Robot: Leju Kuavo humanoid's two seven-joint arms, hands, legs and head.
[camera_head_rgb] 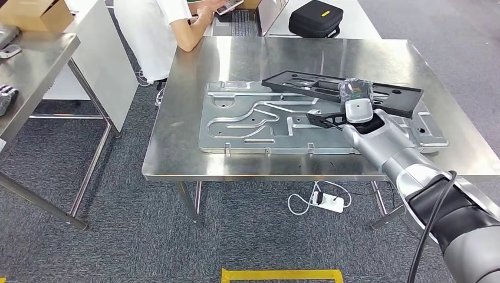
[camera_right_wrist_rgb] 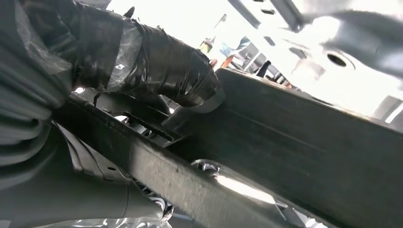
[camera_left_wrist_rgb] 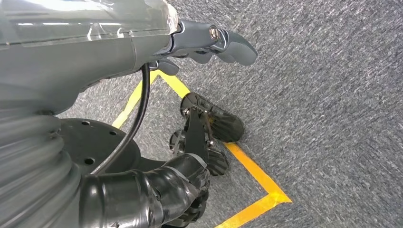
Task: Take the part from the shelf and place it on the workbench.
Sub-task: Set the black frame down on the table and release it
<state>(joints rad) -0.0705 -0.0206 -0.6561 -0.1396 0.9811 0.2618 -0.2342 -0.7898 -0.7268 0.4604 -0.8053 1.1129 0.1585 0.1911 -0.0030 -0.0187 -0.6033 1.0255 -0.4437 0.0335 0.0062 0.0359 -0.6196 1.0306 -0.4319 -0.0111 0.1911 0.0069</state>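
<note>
A: Grey carpet (camera_head_rgb: pixel 118 236) lies all round, with one strip of yellow tape (camera_head_rgb: pixel 282 275) at the near edge. What is the right arm doing?

B: It reaches up from the near right, over the near edge of the steel workbench (camera_head_rgb: pixel 177 147). The right hand (camera_head_rgb: pixel 355 101) sits over the right part of the bench, wrapped round the black part (camera_head_rgb: pixel 330 88). In the right wrist view a taped finger (camera_right_wrist_rgb: pixel 161 66) presses on the part's dark face (camera_right_wrist_rgb: pixel 294 142), so the hand holds it.

A: And where does the part lie?

B: Long and flat, slanting across the bench with its right end nearer than its left, on top of the one silver stamped plate (camera_head_rgb: pixel 259 127). I cannot tell whether it rests fully on the plate or is lifted a little.

A: The left hand?

B: The left hand (camera_left_wrist_rgb: pixel 214 42) hangs over the carpet, nothing in it, its fingers bent loosely; how wide they stand I cannot tell.

A: Room to move?

B: Bare steel shows left of the plate and beyond it to the far edge. A second table (camera_head_rgb: pixel 35 65) stands well apart on the left, with one cardboard box (camera_head_rgb: pixel 35 15) on it. Beyond the bench, one person (camera_head_rgb: pixel 159 29) sits with a phone (camera_head_rgb: pixel 229 6), beside one keyboard (camera_head_rgb: pixel 242 22) and one black case (camera_head_rgb: pixel 315 19).
</note>
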